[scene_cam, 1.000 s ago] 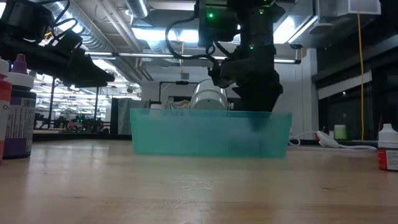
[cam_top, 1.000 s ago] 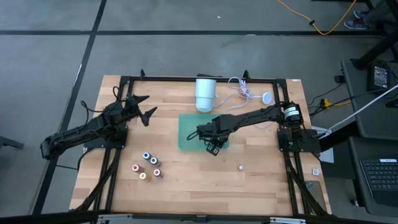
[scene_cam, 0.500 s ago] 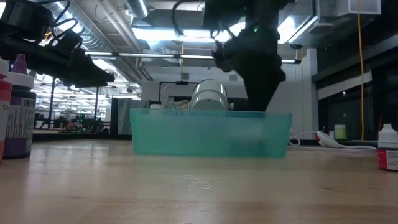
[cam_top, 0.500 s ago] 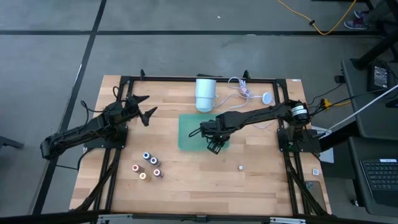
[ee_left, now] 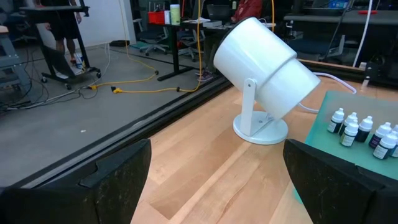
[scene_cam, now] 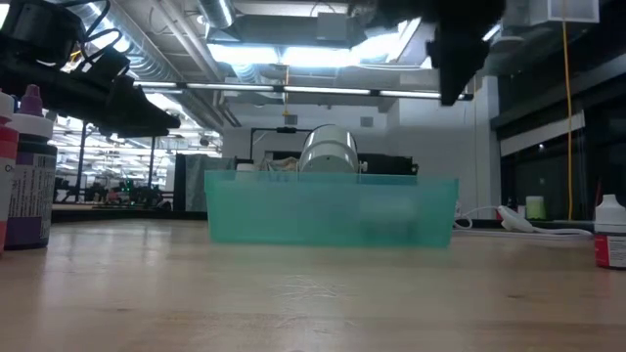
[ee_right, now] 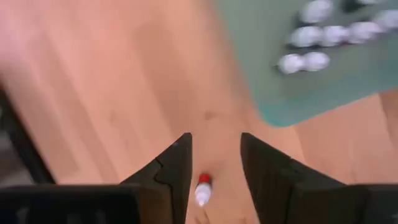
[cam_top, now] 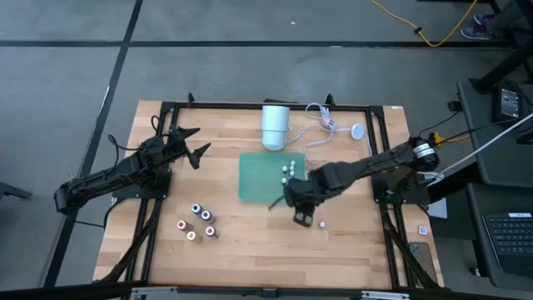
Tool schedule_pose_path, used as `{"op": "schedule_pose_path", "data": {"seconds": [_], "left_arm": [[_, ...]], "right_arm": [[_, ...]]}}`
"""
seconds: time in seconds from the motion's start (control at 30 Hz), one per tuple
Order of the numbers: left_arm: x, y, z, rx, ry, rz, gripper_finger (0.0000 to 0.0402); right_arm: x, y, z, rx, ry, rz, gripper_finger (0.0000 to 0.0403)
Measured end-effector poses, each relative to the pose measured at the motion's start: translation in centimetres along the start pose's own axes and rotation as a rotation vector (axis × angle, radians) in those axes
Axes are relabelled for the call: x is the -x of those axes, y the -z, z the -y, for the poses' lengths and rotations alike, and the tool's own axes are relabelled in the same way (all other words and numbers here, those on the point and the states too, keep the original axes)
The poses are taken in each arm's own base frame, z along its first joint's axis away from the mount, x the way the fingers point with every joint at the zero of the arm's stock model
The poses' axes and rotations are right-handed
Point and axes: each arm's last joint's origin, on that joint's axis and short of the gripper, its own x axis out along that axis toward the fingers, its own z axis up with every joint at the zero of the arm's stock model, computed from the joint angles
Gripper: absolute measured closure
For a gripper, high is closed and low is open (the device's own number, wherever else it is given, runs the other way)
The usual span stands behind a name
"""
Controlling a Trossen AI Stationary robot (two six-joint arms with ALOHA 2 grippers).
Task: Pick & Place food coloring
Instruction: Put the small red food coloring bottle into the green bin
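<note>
Surface: a pale wooden table (cam_top: 250, 250) framed by black rails is seen on a grey concrete floor.
Tray: a shallow translucent teal plastic tray (cam_top: 254, 179) is placed at the table's middle; several white-capped tiny bottles (cam_top: 288, 169) are gathered in its corner nearest the right arm.
Lamp: a large white cylinder on a round foot (ee_left: 264, 68) is seen just behind the tray.
Food coloring: a cluster of tiny upright bottles with blue, white, red, orange and yellow tops (cam_top: 197, 222) is seen on the bare wood near the left arm; a single small white-capped bottle (ee_right: 203, 188) with a red label is seen standing apart on the wood.
Right gripper (cam_top: 301, 217): held over the wood just beside the tray; fingers narrowly parted, nothing gripped.
Left gripper (cam_top: 193, 143): held well aside; fingers spread wide and empty.
</note>
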Motion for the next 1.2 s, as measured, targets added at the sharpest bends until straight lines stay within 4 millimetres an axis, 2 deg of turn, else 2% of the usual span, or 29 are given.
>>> {"op": "schedule_pose_path", "data": {"seconds": [0.2,0.3,0.4,0.5,0.67,1.2], "left_arm": [[0.0,0.0,0.0,0.000,0.000,-0.001,0.0041],[0.0,0.0,0.0,0.000,0.000,0.000,0.0041],[0.0,0.0,0.0,0.000,0.000,0.000,0.0041],[0.0,0.0,0.0,0.000,0.000,0.000,0.0041],[0.0,0.0,0.0,0.000,0.000,0.000,0.0041],[0.0,0.0,0.0,0.000,0.000,-0.001,0.0041]], "right_arm": [[1.1,2.3,-2.2,0.304,-0.013,0.030,0.0226],[0.9,3.9,-2.7,0.453,0.004,0.030,0.0199],[0.0,5.7,-2.8,0.528,0.019,-0.011,0.0176],[-1.2,7.3,-2.7,0.570,0.042,-0.058,0.0162],[-3.1,8.6,-2.4,0.604,0.051,-0.086,0.0158],[-8.4,10.0,-1.5,0.604,0.043,-0.129,0.0158]]}}
